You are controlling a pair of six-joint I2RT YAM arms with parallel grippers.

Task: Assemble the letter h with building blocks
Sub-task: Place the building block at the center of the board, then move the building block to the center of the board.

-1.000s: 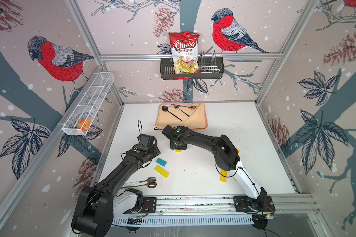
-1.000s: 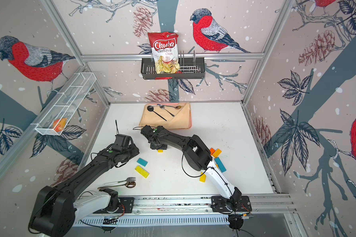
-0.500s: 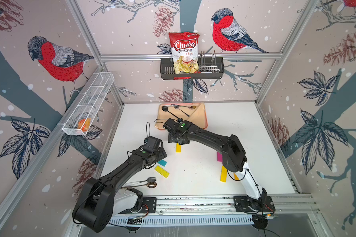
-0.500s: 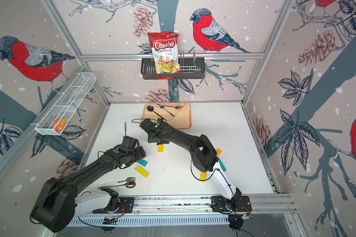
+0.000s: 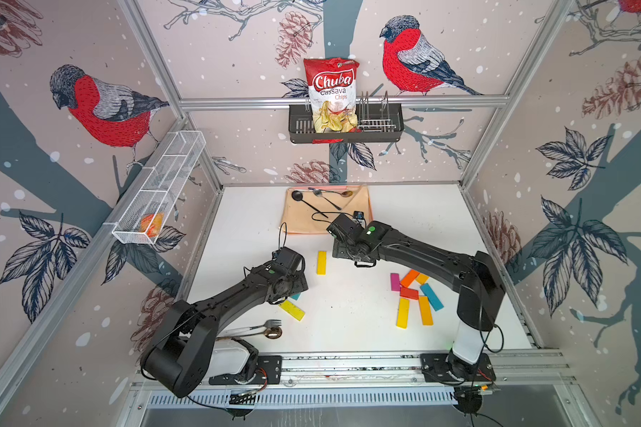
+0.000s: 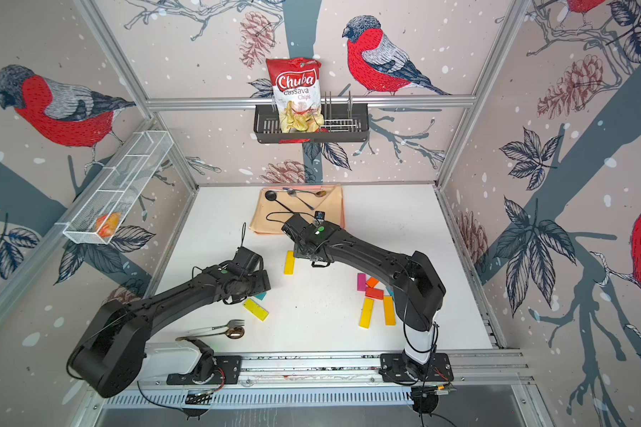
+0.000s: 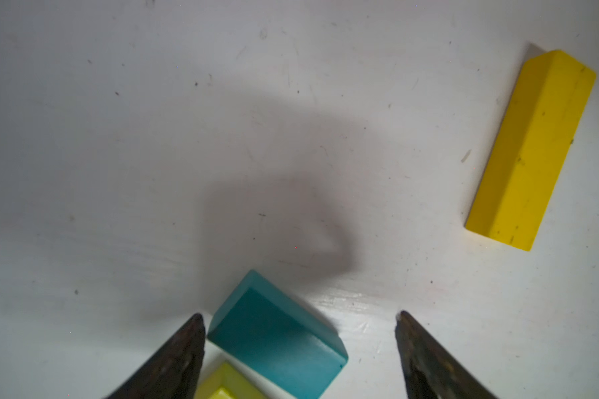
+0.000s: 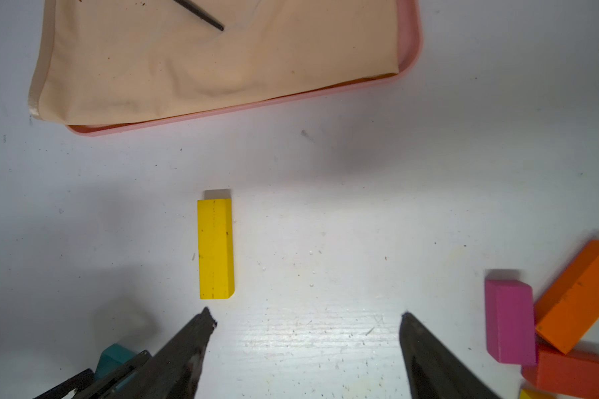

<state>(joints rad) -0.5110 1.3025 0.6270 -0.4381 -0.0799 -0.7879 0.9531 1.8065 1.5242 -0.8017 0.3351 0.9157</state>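
One yellow building block [image 5: 321, 263] [image 8: 216, 248] lies alone mid-table. My right gripper [image 8: 305, 314] hovers open just to its right with only bare table between the fingers. My left gripper [image 7: 300, 314] is open over a teal block [image 7: 274, 338], which lies flat on the table close to one finger and is not gripped. In both top views the left wrist [image 5: 287, 275] hides most of this teal block [image 6: 260, 296]. Beside it lies another yellow block [image 5: 291, 309]. Right of centre is a loose pile: magenta [image 5: 395, 282], orange [image 5: 409, 278], red [image 5: 409, 293], teal [image 5: 431, 297], yellow [image 5: 403, 312].
A pink tray [image 8: 410, 45] with a beige cloth [image 5: 304, 218] and spoons sits at the back centre, just behind the right wrist. A fork [image 5: 272, 324] and a spoon [image 5: 274, 334] lie front left. A wire basket [image 5: 156, 192] and a black rack [image 5: 345, 129] hang on the walls.
Both grippers have opened wider. The right one has drawn off the lone yellow block and shifted right. The left one has moved right, over the teal block.
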